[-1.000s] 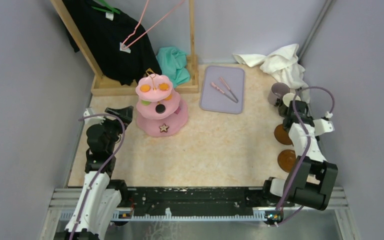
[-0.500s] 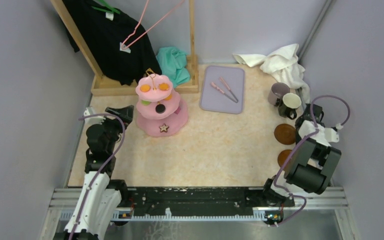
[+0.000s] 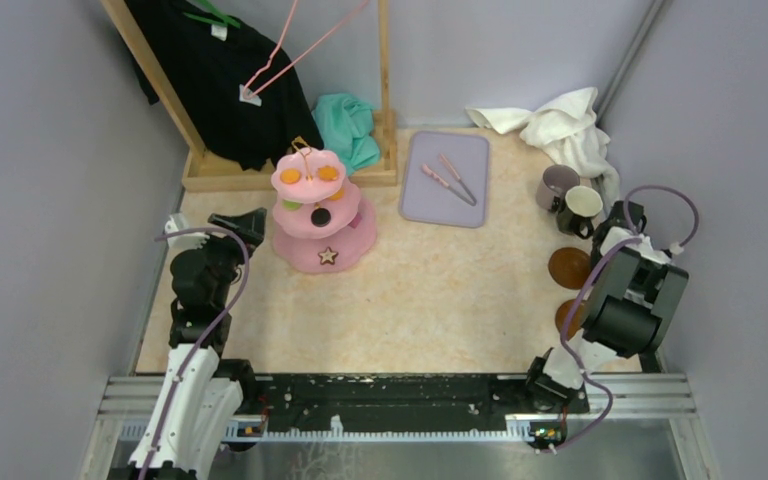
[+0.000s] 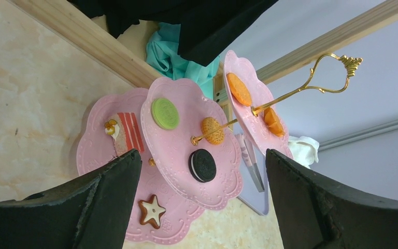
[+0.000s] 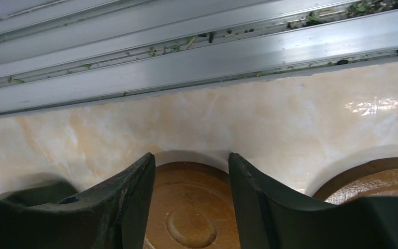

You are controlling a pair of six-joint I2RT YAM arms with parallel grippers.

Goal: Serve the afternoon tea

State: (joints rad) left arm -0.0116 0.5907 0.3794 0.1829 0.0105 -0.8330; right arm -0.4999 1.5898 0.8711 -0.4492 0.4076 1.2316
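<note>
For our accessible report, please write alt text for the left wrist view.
A pink three-tier stand with a gold handle appears sideways between the open fingers of the left hand, which does not touch it. Its tiers carry a green round, a black round, orange rounds and a brown star.

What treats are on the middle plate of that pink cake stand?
A green round, an orange biscuit and a black sandwich cookie sit on the middle tier. From overhead the top tier covers much of it; the wrist camera shows more.
</note>
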